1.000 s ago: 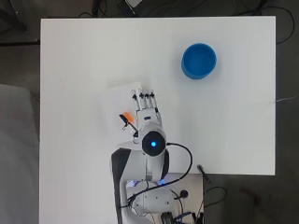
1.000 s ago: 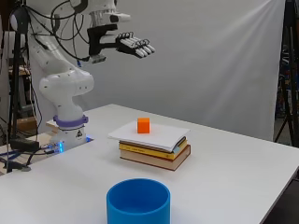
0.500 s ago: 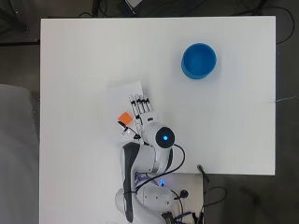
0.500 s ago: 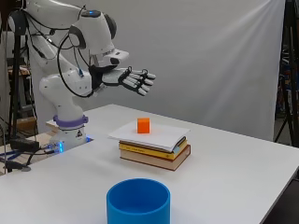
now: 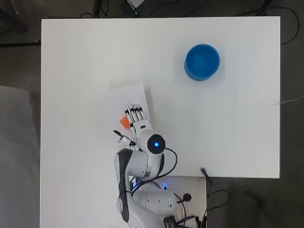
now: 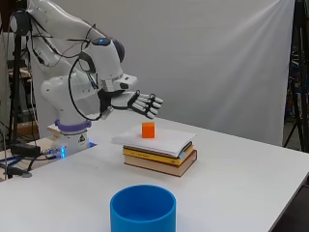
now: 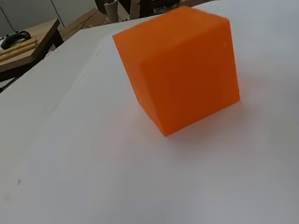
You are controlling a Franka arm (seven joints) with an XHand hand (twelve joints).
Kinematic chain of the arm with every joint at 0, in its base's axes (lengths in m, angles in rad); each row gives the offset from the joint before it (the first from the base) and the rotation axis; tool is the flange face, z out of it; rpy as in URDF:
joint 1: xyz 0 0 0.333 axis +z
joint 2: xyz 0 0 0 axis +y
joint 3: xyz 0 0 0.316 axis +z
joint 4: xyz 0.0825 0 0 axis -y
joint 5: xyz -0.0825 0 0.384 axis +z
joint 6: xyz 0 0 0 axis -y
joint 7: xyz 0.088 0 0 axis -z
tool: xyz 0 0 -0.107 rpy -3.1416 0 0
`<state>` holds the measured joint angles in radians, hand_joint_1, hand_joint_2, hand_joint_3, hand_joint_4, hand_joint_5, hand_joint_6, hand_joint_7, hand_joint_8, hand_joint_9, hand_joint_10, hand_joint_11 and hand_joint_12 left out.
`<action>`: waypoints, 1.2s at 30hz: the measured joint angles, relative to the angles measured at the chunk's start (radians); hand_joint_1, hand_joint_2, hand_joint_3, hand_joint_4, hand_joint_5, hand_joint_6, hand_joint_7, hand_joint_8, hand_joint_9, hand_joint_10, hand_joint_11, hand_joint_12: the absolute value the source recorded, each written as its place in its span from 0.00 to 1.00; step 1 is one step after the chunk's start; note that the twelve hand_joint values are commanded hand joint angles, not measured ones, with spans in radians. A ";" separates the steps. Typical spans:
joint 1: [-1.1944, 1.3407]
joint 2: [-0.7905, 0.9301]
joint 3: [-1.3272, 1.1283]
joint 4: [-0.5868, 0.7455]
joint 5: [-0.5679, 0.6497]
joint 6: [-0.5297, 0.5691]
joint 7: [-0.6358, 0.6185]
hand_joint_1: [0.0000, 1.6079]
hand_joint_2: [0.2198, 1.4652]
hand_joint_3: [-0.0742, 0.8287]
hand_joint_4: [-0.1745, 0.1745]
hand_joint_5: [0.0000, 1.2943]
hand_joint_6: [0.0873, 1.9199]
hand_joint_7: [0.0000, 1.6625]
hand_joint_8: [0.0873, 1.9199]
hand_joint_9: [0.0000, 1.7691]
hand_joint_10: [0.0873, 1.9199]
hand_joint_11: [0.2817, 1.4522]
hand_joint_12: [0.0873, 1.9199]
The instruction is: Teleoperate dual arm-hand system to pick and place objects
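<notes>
An orange cube rests on the white top book of a stack of books in the middle of the table. In the overhead view the orange cube peeks out just left of the hand. The hand hovers a little above the cube and to its left in the side view, fingers stretched out and slightly spread, holding nothing. The wrist view is filled by the orange cube sitting on the white cover. A blue bowl stands apart at the far right of the table; it shows as the blue bowl in the side view's foreground.
The arm's base stands at the table's near edge, with cables beside it. The white book cover extends beyond the hand. White tabletop lies around the books and the bowl.
The arm has folded down and the hand has dropped from high above the table to just over the cube. Cube, books and bowl have not moved.
</notes>
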<state>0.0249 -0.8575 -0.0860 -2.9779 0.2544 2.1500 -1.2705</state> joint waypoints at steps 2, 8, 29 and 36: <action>0.002 0.010 -0.002 -0.027 0.013 0.003 -0.002 0.14 0.56 0.09 0.54 0.13 0.00 0.14 0.00 0.22 0.00 0.17 0.00; 0.006 0.093 -0.018 -0.043 0.037 0.007 0.015 0.12 0.57 0.09 0.56 0.08 0.00 0.11 0.00 0.19 0.00 0.15 0.00; 0.035 0.241 -0.083 0.085 0.140 0.049 -0.387 0.61 0.98 0.09 0.46 0.31 0.91 0.31 1.00 0.35 1.00 0.20 0.71; 0.027 0.202 -0.077 0.305 0.029 0.017 -0.293 0.68 0.92 0.08 0.15 0.40 0.80 0.36 0.92 0.46 1.00 0.27 0.86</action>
<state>0.0515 -0.6550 -0.1635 -2.6726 0.2836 2.1669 -1.5636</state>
